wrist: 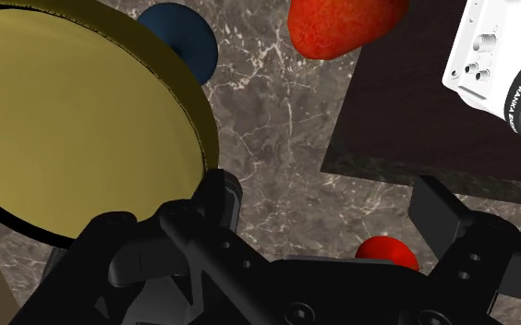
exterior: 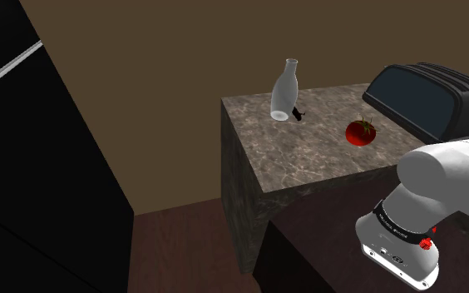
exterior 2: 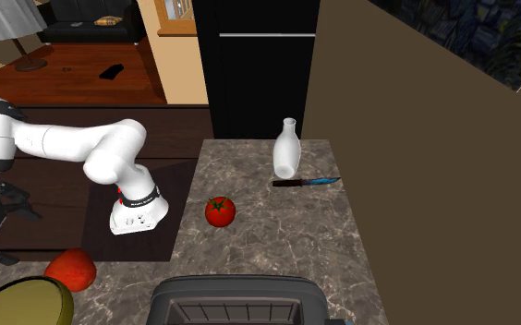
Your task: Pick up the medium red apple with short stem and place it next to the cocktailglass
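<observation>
**Open claw above a counter, red apple lying free near the glass**

A white robot arm [exterior 2: 74,140] bends down beside a marble-patterned counter [exterior 2: 277,240]. Its black gripper [wrist: 328,198] has both fingers spread well apart and has hold of nothing. In the wrist view, bare counter shows between the fingers. A small rounded red shape sits low down by one finger, and what it is cannot be told.

The red apple [exterior 2: 69,269] lies on the counter near the corner of the dark stand [exterior 2: 129,247]. Close by it stands the cocktail glass [exterior 2: 18,300], which has a wide olive-yellow bowl. In the wrist view the two are apart. A dark blue disc [wrist: 183,42] lies just beside the glass's rim, on the side towards the apple.

Farther along the counter sits a red tomato [exterior 2: 219,210] with a green top. Beyond it a pale bottle [exterior 2: 286,148] stands upright, with a knife [exterior 2: 305,181] lying just beside it. A dark toaster [exterior 2: 240,300] stands at the counter's near edge in the second exterior view.
</observation>
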You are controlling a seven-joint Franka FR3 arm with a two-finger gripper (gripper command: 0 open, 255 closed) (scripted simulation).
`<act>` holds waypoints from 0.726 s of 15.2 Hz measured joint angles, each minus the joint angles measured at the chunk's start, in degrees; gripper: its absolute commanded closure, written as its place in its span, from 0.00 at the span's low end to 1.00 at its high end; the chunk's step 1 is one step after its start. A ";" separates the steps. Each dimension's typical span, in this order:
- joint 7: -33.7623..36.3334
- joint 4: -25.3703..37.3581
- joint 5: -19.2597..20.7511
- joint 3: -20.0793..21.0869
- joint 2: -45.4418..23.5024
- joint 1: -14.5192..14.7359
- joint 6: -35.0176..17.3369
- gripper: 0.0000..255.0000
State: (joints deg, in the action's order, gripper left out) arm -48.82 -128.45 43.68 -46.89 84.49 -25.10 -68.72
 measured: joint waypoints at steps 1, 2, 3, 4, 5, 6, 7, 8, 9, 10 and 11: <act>0.00 0.00 0.00 0.00 0.00 0.00 0.00 1.00; 0.00 0.00 0.00 0.00 0.00 0.00 0.00 1.00; 0.00 0.00 0.00 0.00 0.00 0.00 0.00 1.00; 0.00 0.00 0.00 0.00 0.00 0.00 0.00 1.00; 0.00 0.00 0.00 0.00 0.00 0.00 0.00 1.00; 0.00 0.00 0.00 0.00 0.00 0.00 0.00 1.00; 0.00 0.00 0.00 0.00 0.00 0.00 0.00 1.00; 0.00 0.00 0.00 0.00 0.00 0.00 0.00 1.00; 0.00 0.00 0.00 0.00 0.00 0.00 0.00 1.00; 0.00 0.00 0.00 0.00 0.00 0.00 0.00 1.00; 0.00 0.00 0.00 0.00 0.00 0.00 0.00 0.00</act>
State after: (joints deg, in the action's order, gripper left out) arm -48.82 -128.45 43.68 -46.89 84.49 -25.10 -68.72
